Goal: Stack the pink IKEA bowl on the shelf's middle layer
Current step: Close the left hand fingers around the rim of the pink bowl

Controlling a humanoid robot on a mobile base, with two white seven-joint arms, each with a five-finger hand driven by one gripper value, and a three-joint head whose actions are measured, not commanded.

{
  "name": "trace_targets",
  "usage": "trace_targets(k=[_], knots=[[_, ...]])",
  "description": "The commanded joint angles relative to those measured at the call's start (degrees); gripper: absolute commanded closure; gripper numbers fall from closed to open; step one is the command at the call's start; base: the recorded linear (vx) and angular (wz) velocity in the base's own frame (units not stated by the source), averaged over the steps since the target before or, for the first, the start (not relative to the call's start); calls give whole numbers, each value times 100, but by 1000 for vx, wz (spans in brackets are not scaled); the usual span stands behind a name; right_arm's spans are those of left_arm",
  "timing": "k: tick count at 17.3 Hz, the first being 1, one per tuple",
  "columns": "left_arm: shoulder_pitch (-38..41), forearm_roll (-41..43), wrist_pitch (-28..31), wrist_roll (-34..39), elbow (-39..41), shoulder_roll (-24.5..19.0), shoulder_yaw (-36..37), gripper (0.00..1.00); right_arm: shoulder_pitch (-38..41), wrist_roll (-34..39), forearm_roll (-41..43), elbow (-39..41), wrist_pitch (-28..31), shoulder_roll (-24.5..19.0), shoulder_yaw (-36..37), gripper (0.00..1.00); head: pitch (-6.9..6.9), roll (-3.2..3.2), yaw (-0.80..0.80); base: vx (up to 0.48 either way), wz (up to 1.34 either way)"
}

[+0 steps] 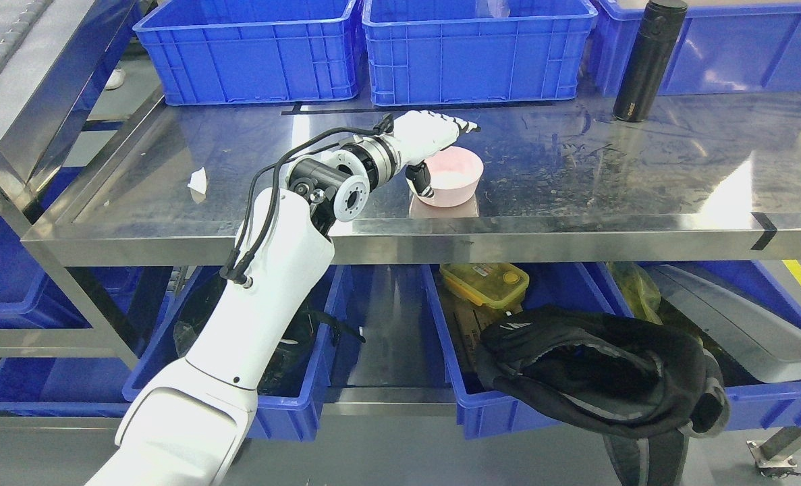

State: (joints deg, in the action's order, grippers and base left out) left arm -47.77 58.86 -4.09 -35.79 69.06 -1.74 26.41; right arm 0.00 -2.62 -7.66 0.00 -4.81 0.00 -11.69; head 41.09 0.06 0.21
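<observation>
A pink bowl [451, 177] stands upright on the steel shelf [575, 175], near its front edge. My left hand [434, 145] reaches in from the lower left and sits at the bowl's left rim. Its fingers stretch flat over the bowl's far edge and the thumb [420, 181] hangs down by the near left rim. The hand does not grip the bowl yet. Only one pink bowl shows.
Three blue crates [478, 50] line the back of the shelf. A black flask [646, 61] stands at the back right. A scrap of white paper [198, 181] lies at the left. Below the shelf are blue bins with a yellow box [484, 282] and a black bag [596, 368].
</observation>
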Motion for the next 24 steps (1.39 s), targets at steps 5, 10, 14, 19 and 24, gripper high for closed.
trace_targets(k=[5, 10, 14, 19, 24], knots=[[-206, 3, -39, 397, -1236, 74, 558, 7, 88, -2, 1, 100, -3, 100, 0, 0, 0, 0, 0, 0, 0], [-339, -41, -39, 607, -1492, 74, 690, 11, 88, -2, 1, 100, -3, 100, 0, 0, 0, 0, 0, 0, 0], [-339, -154, -48, 661, -1632, 74, 699, 18, 88, -2, 1, 100, -3, 100, 0, 0, 0, 0, 0, 0, 0], [-347, -480, -127, 757, -1659, 74, 822, 27, 88, -2, 1, 100, -3, 100, 0, 0, 0, 0, 0, 0, 0], [-566, -480, -136, 801, -1746, 74, 822, 35, 88, -2, 1, 100, -3, 100, 0, 0, 0, 0, 0, -2, 7]])
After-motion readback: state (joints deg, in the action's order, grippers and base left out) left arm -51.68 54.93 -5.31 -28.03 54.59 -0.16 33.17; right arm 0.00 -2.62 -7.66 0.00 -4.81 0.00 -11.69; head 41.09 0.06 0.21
